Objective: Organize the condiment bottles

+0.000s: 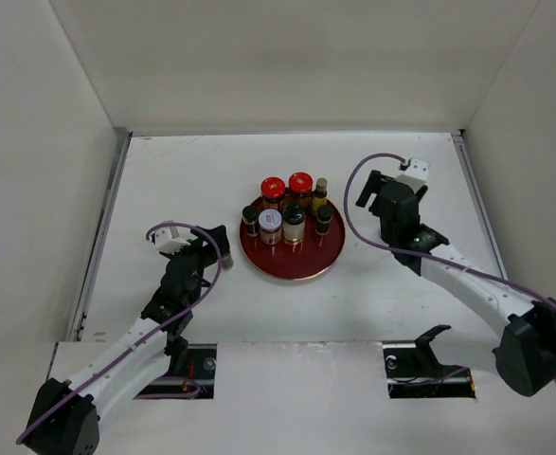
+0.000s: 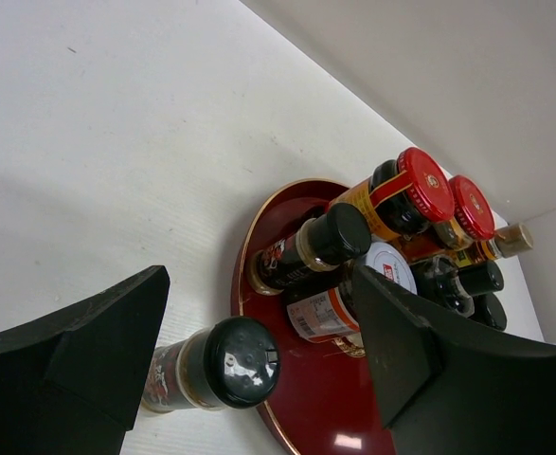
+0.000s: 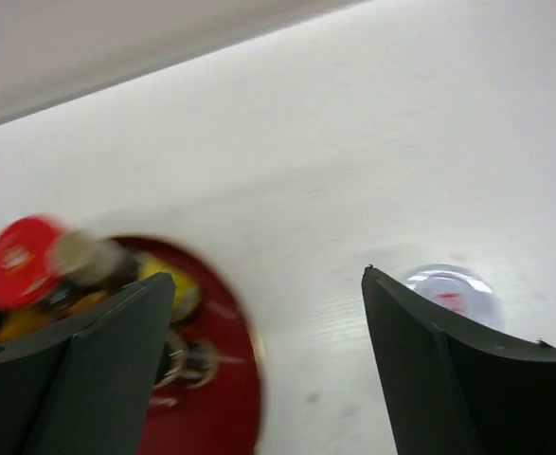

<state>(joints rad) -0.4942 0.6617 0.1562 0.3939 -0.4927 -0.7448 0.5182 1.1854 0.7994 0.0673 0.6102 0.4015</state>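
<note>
Dark red and round, the tray [image 1: 292,272] sits at the middle of the white worktop [image 1: 183,180] in the top view, with most of the condiment bottles [image 1: 287,213] clustered upright on its upper half. Seven can be counted there. Two red-lidded jars [image 1: 273,187] stand side by side at the top of the cluster, and a slim gold-capped bottle [image 1: 321,190] is just to their right. Below them is a row with a white-lidded jar [image 1: 271,226] near its middle and small dark-capped bottles at either end.

One more black-capped bottle [image 2: 211,365] is off the tray. In the left wrist view it stands on the worktop at the lower left of the frame, just beside the tray's gilt rim. It lies between the fingers of the left gripper [image 2: 259,313], close to the finger at the left of the frame and well apart from the other. That gripper is spread wide and clamps nothing. In the top view the left gripper [image 1: 221,254] sits just left of the tray.

The right gripper [image 1: 366,190] is to the right of the tray in the top view. Its wrist view is blurred but shows the right gripper [image 3: 268,275] standing wide with the tray's edge and bare worktop between the fingers. An unclear pale shape shows at the right of that frame, partly hidden behind one finger and well apart from the tray at the lower left.
</note>
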